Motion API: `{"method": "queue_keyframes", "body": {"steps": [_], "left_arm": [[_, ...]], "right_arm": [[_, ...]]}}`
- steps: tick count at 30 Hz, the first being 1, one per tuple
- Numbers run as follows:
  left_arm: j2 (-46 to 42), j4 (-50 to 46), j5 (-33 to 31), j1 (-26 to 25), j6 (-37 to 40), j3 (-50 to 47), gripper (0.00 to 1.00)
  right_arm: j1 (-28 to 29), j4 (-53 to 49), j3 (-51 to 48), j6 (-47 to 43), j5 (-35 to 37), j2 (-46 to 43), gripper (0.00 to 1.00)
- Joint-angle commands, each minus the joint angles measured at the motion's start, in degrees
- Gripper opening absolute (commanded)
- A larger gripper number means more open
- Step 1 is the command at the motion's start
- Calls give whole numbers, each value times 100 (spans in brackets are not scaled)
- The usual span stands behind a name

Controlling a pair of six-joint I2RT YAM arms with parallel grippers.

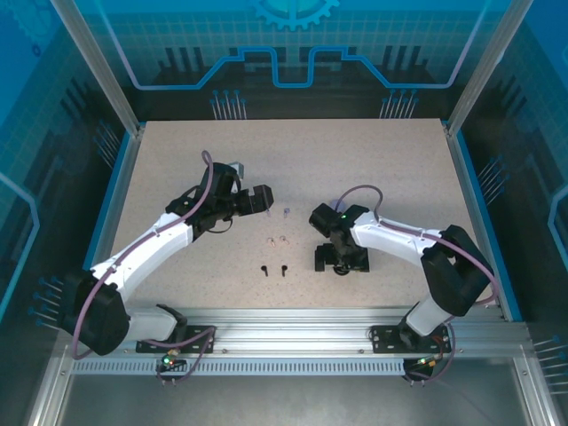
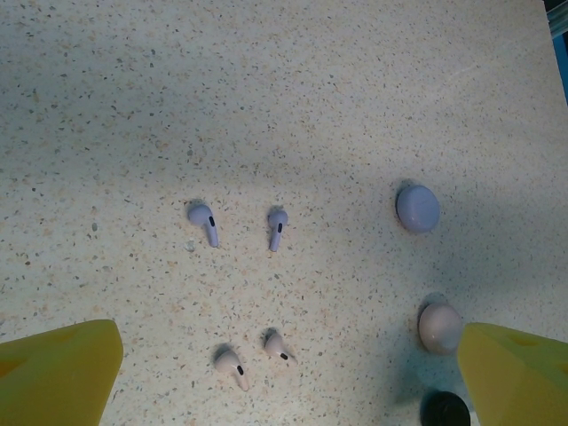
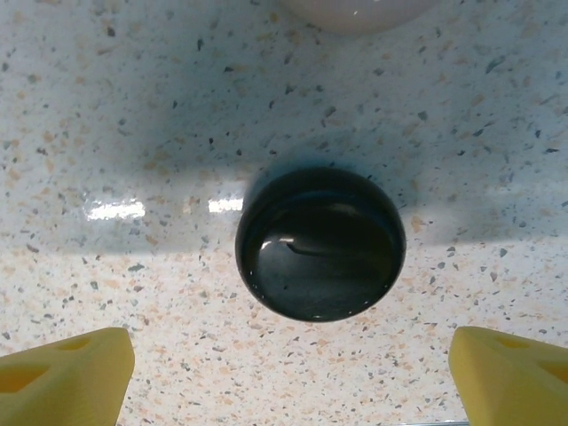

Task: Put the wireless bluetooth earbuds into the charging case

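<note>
Two lavender earbuds (image 2: 203, 217) (image 2: 277, 222) lie side by side on the speckled table. Closer to my left gripper (image 2: 288, 355) are two pale pink earbuds (image 2: 229, 362) (image 2: 276, 344), between its open yellow fingers (image 2: 58, 373) and below them. Two black earbuds (image 1: 264, 269) (image 1: 284, 268) rest nearer the front edge. To the right, in a row, stand a lavender case (image 2: 417, 208), a pink case (image 2: 439, 327) and a black case (image 2: 445, 410). My right gripper (image 3: 288, 373) hovers open just above the glossy round black case (image 3: 320, 244), holding nothing.
The pink case's edge (image 3: 355, 9) sits just beyond the black one. Blue walls and metal posts (image 1: 98, 62) fence the table (image 1: 373, 160). A metal rail (image 1: 293, 324) with both arm bases runs along the front.
</note>
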Motion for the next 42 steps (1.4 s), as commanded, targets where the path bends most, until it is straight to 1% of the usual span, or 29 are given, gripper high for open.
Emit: {"method": "queue_keyframes", "body": {"steps": [1, 8, 11, 15, 27, 34, 39, 42], "left_arm": [[71, -102, 127, -45, 34, 143, 99], [104, -92, 148, -45, 41, 160, 99], [124, -93, 160, -40, 57, 193, 99], [163, -99, 174, -45, 97, 247, 99], [304, -136, 261, -40, 129, 404, 99], [439, -242, 304, -43, 265, 586, 99], [532, -234, 348, -39, 290, 661, 99], [588, -213, 375, -41, 291, 699, 99]], "right_arm": [[56, -246, 215, 406, 219, 162, 92], [53, -187, 413, 517, 266, 420, 86], [26, -122, 375, 537, 267, 466, 81], [-8, -32, 259, 562, 237, 459, 79], [-129, 359, -147, 590, 168, 476, 76], [-233, 429, -19, 506, 167, 613, 75], [-260, 369, 119, 444, 168, 728, 72], [-256, 349, 116, 435, 159, 739, 68]]}}
